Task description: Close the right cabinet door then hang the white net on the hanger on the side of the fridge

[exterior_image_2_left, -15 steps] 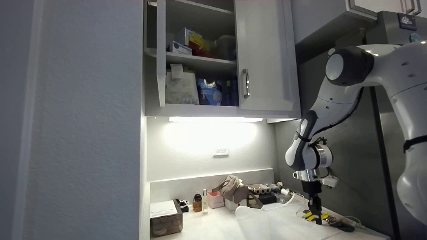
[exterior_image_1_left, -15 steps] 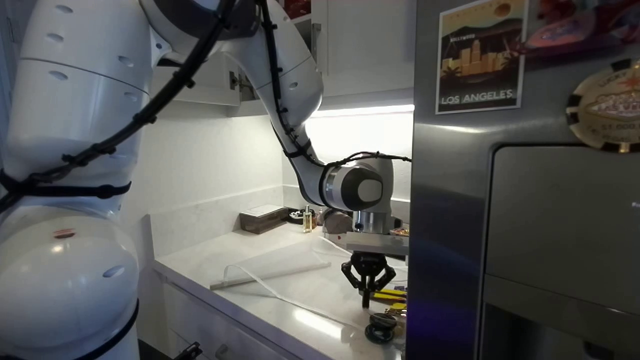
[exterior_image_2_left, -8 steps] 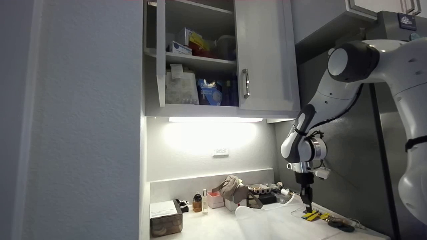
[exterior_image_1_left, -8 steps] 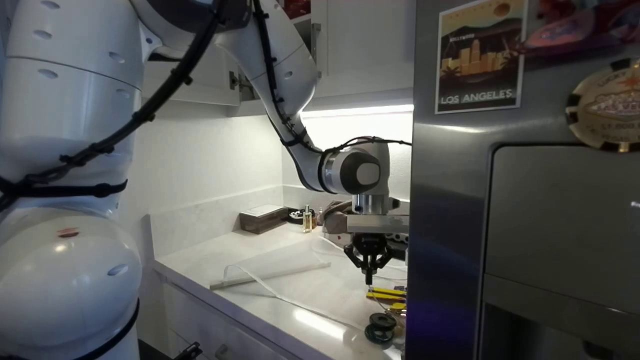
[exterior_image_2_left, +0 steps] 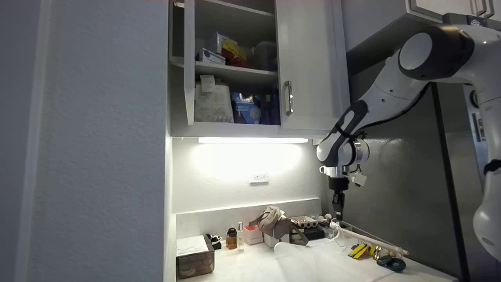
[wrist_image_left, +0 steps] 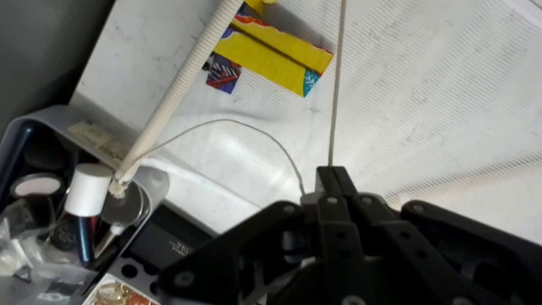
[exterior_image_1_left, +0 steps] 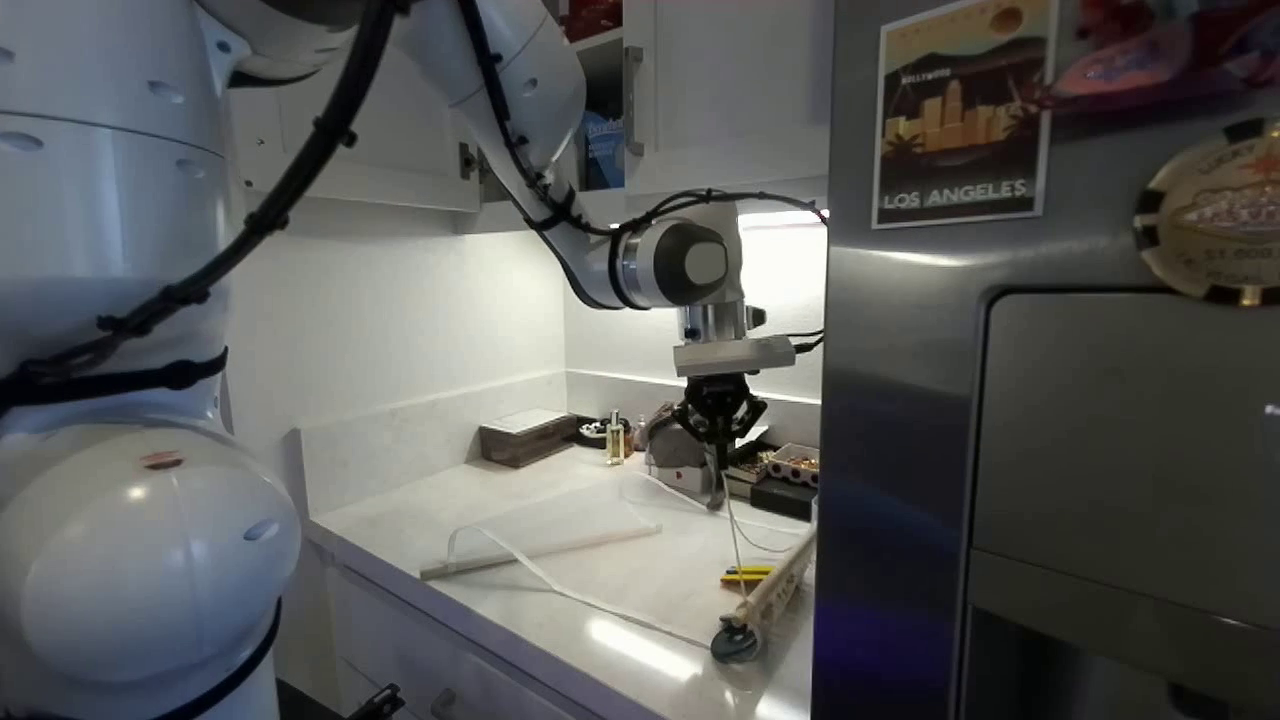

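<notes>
1. The jaws are pressed together, pinching the cord (wrist_image_left: 336, 84) of the white net (wrist_image_left: 406, 84). They hang above the surface (exterior_image_2_left: 235, 266), near the corner where its wall edge meets its edge along the fridge (exterior_image_1_left: 900, 420).
2. The coming lift seems to turn on this: the net's upper rod (wrist_image_left: 185, 78) lies lower than the jaws and to their fridge side, its long axis running roughly along the surface's fridge edge. One end is near the jaws, over a bin (wrist_image_left: 42, 116); the far end points toward the surface's front edge.
3. The cord's leg to the far end is straight; the leg to the near end bows slack. The pinch looks off-centre, so I would expect the rod to tip unless the jaws come over its middle.
4. The rest of the net spreads over the surface to its lower rod (exterior_image_1_left: 545, 551), one end of which lies by the front edge.
5. The mesh is thin, limp and see-through; the upper rod is round and straight, sheathed in ribbed cloth; the cord is fine beige string. Flat yellow strips (wrist_image_left: 264, 64) and a rounded dark clip (exterior_image_2_left: 391, 263) sit by the rod.
6. The right cabinet door (exterior_image_2_left: 313, 62), a smooth pale panel, looks flush, so that half seems done. I cannot make out the hanger.
</notes>
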